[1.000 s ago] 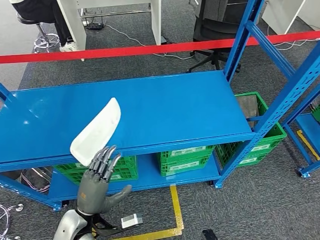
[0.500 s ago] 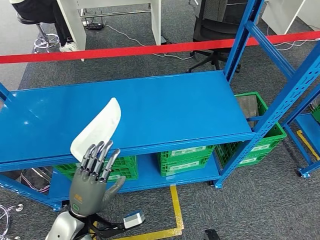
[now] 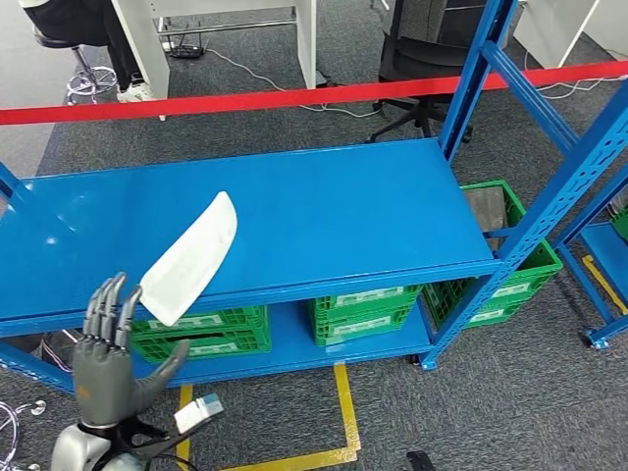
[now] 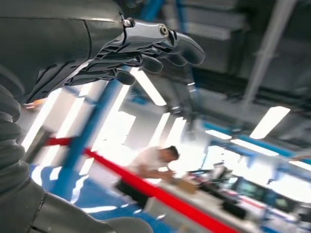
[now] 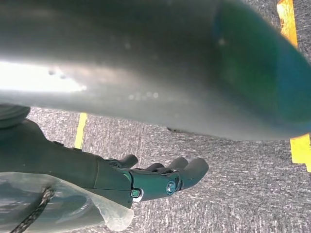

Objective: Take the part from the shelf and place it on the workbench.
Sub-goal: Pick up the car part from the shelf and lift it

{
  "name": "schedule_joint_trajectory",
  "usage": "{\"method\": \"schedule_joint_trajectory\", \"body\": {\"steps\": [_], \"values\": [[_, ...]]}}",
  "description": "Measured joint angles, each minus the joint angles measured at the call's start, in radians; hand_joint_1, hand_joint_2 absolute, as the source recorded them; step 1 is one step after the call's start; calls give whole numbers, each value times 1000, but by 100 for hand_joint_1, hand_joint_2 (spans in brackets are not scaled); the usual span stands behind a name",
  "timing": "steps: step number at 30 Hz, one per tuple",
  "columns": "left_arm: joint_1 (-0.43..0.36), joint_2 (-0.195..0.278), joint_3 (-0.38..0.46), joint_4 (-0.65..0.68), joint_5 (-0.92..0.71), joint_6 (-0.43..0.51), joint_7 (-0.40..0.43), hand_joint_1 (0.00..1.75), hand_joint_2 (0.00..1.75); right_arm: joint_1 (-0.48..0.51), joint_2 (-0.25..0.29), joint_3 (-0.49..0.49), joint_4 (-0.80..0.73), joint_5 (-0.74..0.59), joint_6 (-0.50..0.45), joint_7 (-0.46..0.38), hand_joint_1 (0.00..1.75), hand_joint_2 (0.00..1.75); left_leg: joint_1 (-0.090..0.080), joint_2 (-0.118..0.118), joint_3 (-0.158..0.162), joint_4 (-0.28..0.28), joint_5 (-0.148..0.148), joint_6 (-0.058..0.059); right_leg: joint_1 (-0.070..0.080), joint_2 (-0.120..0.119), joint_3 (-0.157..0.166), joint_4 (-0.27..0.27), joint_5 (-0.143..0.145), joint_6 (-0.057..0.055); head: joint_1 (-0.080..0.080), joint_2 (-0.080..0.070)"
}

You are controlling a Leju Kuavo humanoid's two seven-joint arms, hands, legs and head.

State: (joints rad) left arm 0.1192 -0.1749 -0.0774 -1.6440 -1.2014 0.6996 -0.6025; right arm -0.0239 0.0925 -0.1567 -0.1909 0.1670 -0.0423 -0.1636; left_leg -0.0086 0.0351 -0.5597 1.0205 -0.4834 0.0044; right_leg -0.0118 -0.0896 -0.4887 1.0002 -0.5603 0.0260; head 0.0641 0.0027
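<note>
A: Where is your part?

B: The white part (image 3: 189, 257) lies flat on the top deck of the blue shelf (image 3: 334, 211), at the deck's front edge, with its near end sticking out just past that edge. It runs at a slant, its far end pointing further in over the deck.

A: And your left robot hand?

B: Your left robot hand (image 3: 111, 358) is to the side of the part's overhanging end, in front of the shelf's front edge and higher than the deck. It is near the part, not touching it. The fingers (image 3: 104, 306) point up and are spread apart, the thumb sticks out toward the shelf, and it holds nothing. The left wrist view shows the same fingers (image 4: 154, 46) loosely extended with nothing between them.

A: Your right robot hand?

B: In the right wrist view the right robot hand (image 5: 154, 179) hangs over grey carpet (image 5: 234, 184), fingers lightly curved and apart, holding nothing.

A: What else is around the shelf?

B: Green crates (image 3: 363, 309) sit on the shelf's lower deck beneath the part, and a red tape (image 3: 296, 96) stretches across behind the shelf.
</note>
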Motion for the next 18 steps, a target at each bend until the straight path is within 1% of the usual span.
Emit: {"method": "schedule_joint_trajectory", "body": {"steps": [2, 4, 9, 18], "values": [[1, -6, 48, 21, 14, 0, 2, 0, 175, 0, 0, -4, 0, 3, 0, -1, 0, 0, 0, 0, 0, 0, 0, 0, 0, 0, -2, 0, 0, 0, 0, 0], [2, -10, 77, 36, 18, 0, 3, 0, 175, 0, -1, -6, 0, 4, 0, -1, 0, 0, 0, 0, 0, 0, 0, 0, 0, 0, -1, 0, 0, 0, 0, 0], [1, -16, 124, 75, 11, 0, 30, 0, 175, 0, -1, -12, 0, 8, 4, -2, 0, 0, 0, 0, 0, 0, 0, 0, 0, 0, 2, 0, 0, 0, 0, 0], [-27, -14, 197, 177, 46, 0, 34, 0, 175, 0, -2, -23, 0, 13, 13, -2, 0, 0, 0, 0, 0, 0, 0, 0, 0, 0, 0, 0, 0, 0, 0, 0]]}}
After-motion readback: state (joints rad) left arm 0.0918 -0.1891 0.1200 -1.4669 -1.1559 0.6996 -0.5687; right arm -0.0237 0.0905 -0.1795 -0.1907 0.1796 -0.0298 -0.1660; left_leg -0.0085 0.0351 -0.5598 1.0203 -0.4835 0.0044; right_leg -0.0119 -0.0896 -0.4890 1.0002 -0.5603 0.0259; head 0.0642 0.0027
